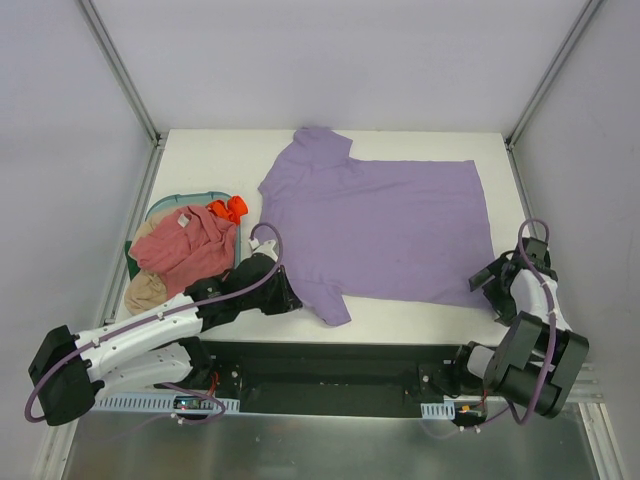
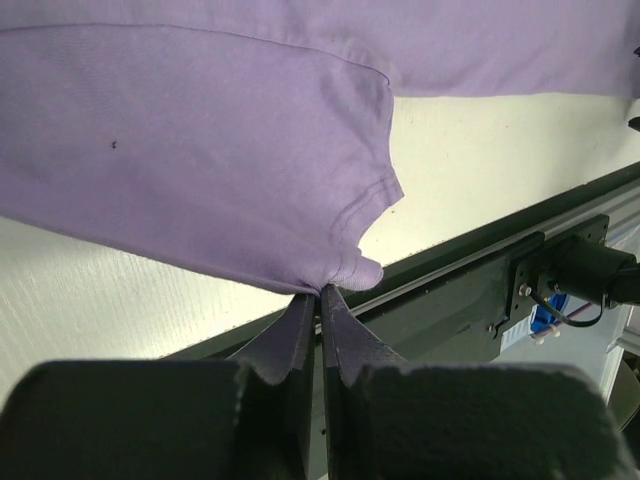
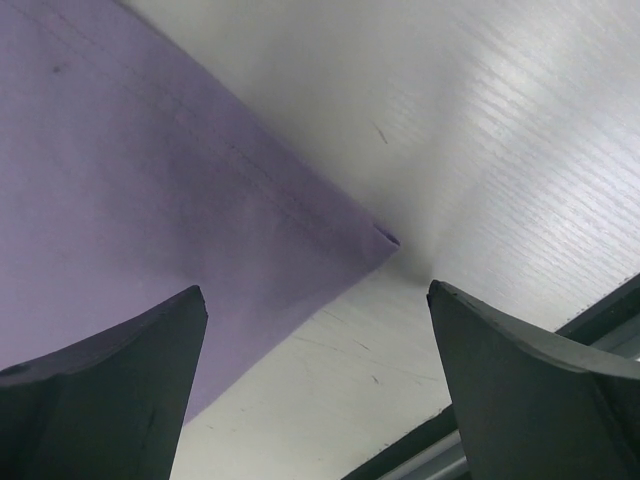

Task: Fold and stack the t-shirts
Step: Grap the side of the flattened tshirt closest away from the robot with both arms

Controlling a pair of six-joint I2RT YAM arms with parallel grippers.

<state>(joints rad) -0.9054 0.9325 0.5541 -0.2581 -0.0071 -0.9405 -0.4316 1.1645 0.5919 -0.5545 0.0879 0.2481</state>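
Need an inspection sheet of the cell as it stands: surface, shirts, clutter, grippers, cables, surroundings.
Surface: white table, faint scuffs in the right wrist view.
Job's things: lavender t-shirt spread flat mid-table; pink-red t-shirt and tan t-shirt crumpled in and over the teal basket at the left.
Clutter: orange item in the basket, kind unclear.
Grippers: left gripper shut on the lavender shirt's near sleeve edge; right gripper open over its near hem corner.
Cables: purple cable loops off the left arm close to the shirt's edge; another on the right arm.
Surroundings: pale walls, metal frame posts; dark rail with wiring along the table's near edge.
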